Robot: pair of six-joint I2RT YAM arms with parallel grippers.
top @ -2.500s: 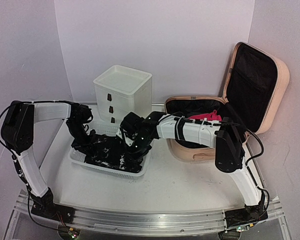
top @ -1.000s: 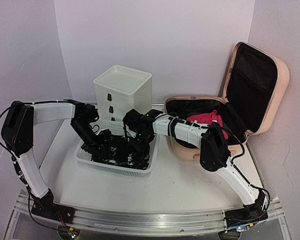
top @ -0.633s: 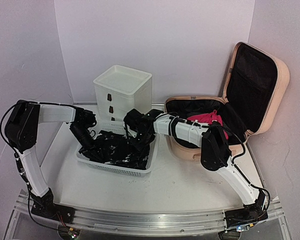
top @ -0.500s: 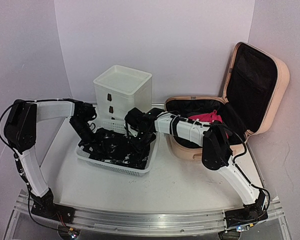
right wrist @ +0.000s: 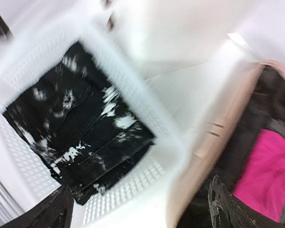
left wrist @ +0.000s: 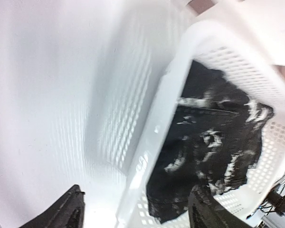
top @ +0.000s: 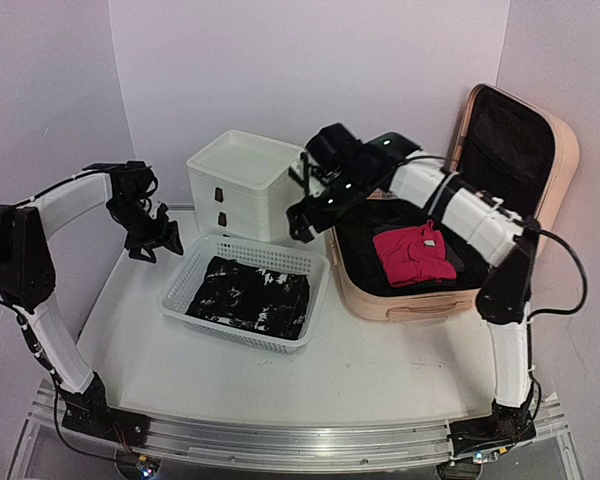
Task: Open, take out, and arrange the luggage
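Observation:
The peach-pink luggage (top: pixel 405 296) lies open at the right, its lid (top: pixel 565 150) standing up against the wall. A folded pink garment (top: pixel 412 252) rests on its black lining. In the white mesh basket (top: pixel 180 290) lies a black-and-white patterned garment (top: pixel 255 295), flat. My left gripper (top: pixel 156 243) hovers open just left of the basket, with nothing between its fingers (left wrist: pixel 69 213). My right gripper (top: pixel 307 222) hangs open above the gap between basket and luggage. Its wrist view shows the patterned garment (right wrist: pixel 80 128), the luggage rim (right wrist: pixel 218 137) and the pink garment (right wrist: pixel 270 175), blurred.
A white plastic drawer box (top: pixel 245 185) stands behind the basket, close to the right arm. The luggage lid leans near the right wall. Bare white table (top: pixel 360 370) lies in front of basket and luggage. The left wrist view shows the basket rim (left wrist: pixel 156 128) over the table.
Both grippers opened and let go of the patterned garment in the basket. The left one pulled back to the left; the right one rose toward the luggage.

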